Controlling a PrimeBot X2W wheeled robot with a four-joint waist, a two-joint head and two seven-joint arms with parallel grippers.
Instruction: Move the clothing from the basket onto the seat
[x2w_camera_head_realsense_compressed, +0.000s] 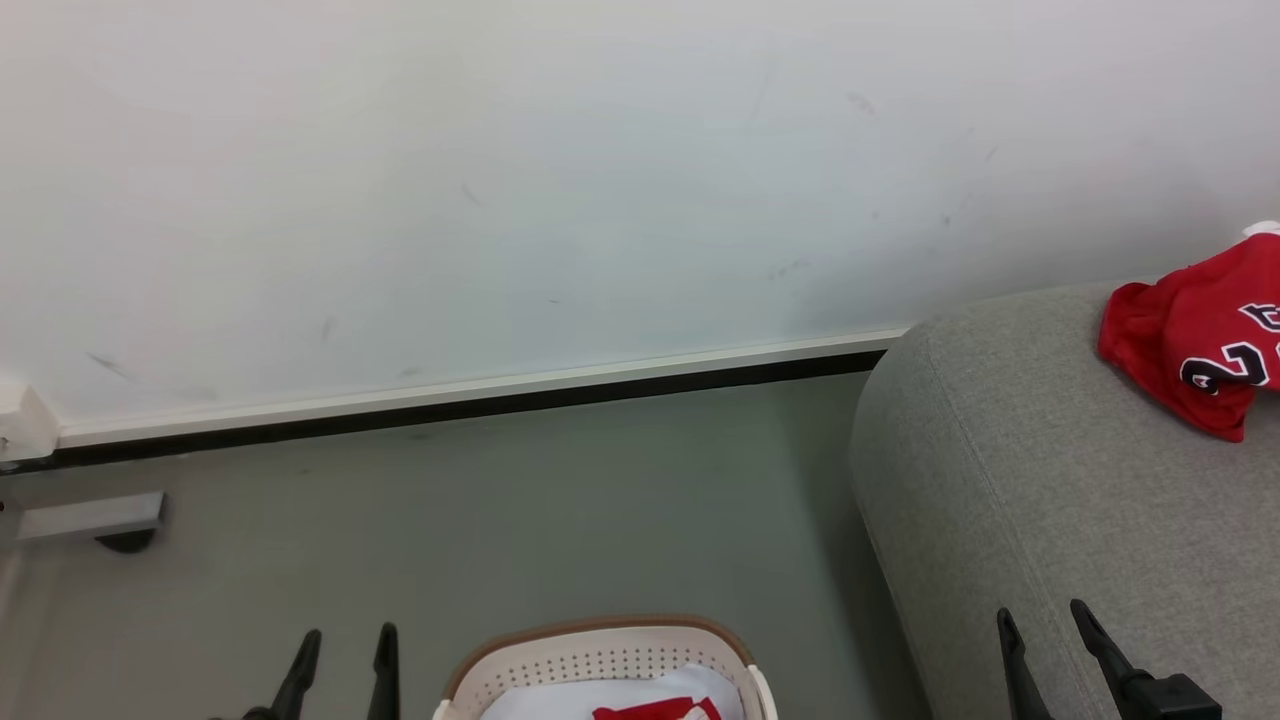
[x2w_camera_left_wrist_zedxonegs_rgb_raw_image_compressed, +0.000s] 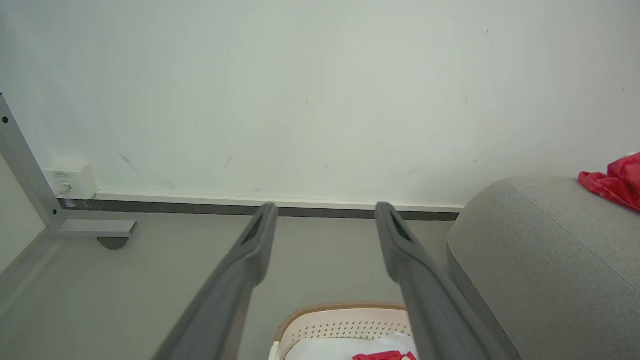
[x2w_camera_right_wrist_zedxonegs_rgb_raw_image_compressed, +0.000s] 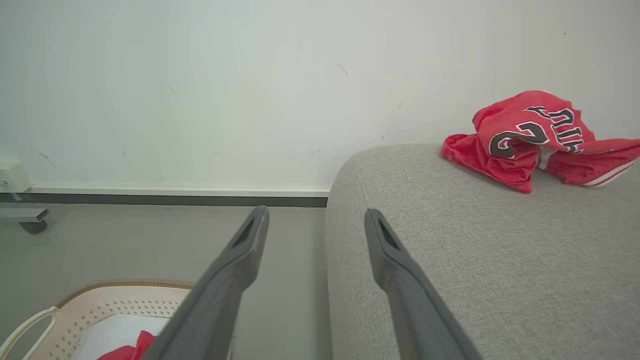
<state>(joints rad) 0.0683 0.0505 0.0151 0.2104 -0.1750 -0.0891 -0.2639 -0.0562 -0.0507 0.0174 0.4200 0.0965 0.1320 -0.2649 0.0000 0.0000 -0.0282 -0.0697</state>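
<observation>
A crumpled red jersey (x2w_camera_head_realsense_compressed: 1200, 355) with black white-edged numerals lies on the grey seat (x2w_camera_head_realsense_compressed: 1050, 480) at the right, the jersey (x2w_camera_right_wrist_zedxonegs_rgb_raw_image_compressed: 530, 135) plain in the right wrist view. The cream basket (x2w_camera_head_realsense_compressed: 600, 665) with a brown rim stands on the floor at the bottom centre, holding white cloth and a bit of red clothing (x2w_camera_head_realsense_compressed: 660, 710). My left gripper (x2w_camera_head_realsense_compressed: 342, 640) is open to the left of the basket, nothing between its fingers. My right gripper (x2w_camera_head_realsense_compressed: 1042, 618) is open above the seat's front part, empty, well short of the jersey.
A pale wall with a white and black skirting (x2w_camera_head_realsense_compressed: 470, 400) runs behind. A grey metal frame foot on a caster (x2w_camera_head_realsense_compressed: 95, 520) stands at the left, beside a white wall socket box (x2w_camera_left_wrist_zedxonegs_rgb_raw_image_compressed: 72, 181). Grey floor (x2w_camera_head_realsense_compressed: 560, 510) lies between basket and wall.
</observation>
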